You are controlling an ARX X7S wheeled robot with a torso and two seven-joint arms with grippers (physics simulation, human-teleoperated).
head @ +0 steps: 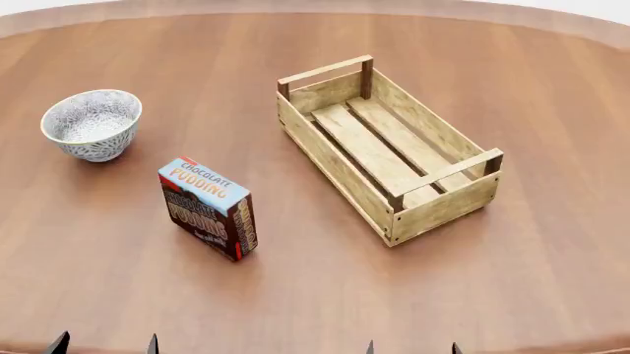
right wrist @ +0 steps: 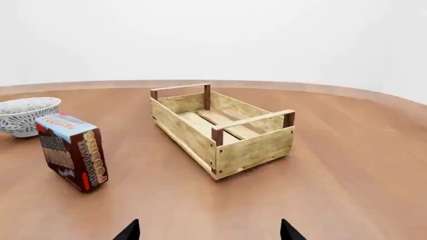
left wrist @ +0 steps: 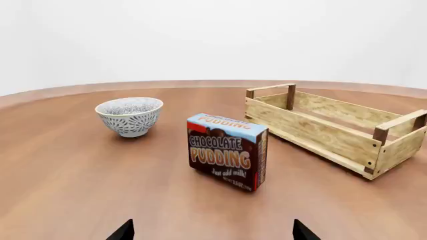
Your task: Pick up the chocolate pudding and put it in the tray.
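The chocolate pudding (head: 209, 209) is a small carton with a light-blue top and dark brown faces, standing upright on the wooden table, left of the tray; it also shows in the left wrist view (left wrist: 227, 150) and the right wrist view (right wrist: 72, 151). The tray (head: 386, 144) is an empty light-wood slatted crate with a handle bar at each end, seen too in the wrist views (left wrist: 337, 128) (right wrist: 223, 127). My left gripper (head: 105, 345) is open and empty at the near table edge, well short of the pudding. My right gripper (head: 412, 347) is open and empty, near the front edge below the tray.
A grey-white patterned bowl (head: 93, 124) stands at the left, behind the pudding, also in the left wrist view (left wrist: 130, 116). The round brown table (head: 551, 243) curves away at the far side.
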